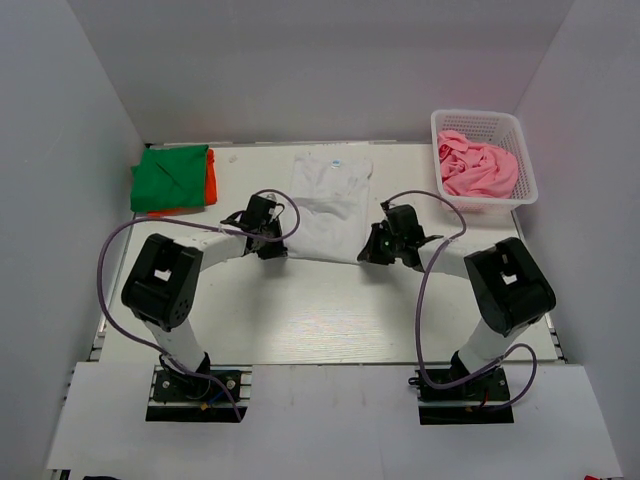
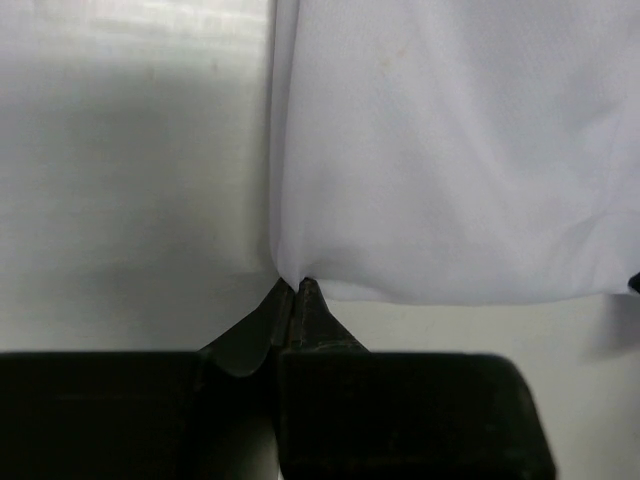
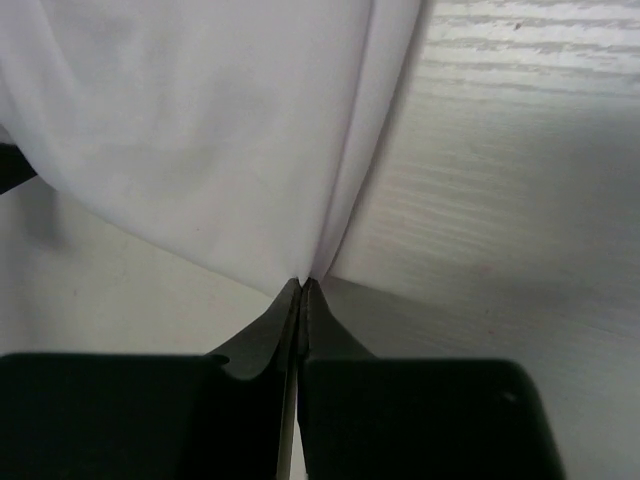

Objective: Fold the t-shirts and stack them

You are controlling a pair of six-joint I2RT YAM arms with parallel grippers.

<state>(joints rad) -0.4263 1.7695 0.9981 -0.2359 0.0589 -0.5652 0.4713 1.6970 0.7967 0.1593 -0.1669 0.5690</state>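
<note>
Tightly, L end effector [image 2: 297,283] + R end effector [image 3: 303,284] pinch white t-shirt [image 1: 330,205] corners.

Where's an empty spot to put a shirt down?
Biggest bare patch: the pale table between the white cloth t-shirt and the near edge. A narrower gap lies between it and the folded green t-shirt. Crowded around the white plastic basket and where the left claw and right claw pinch the shirt's hem.
</note>
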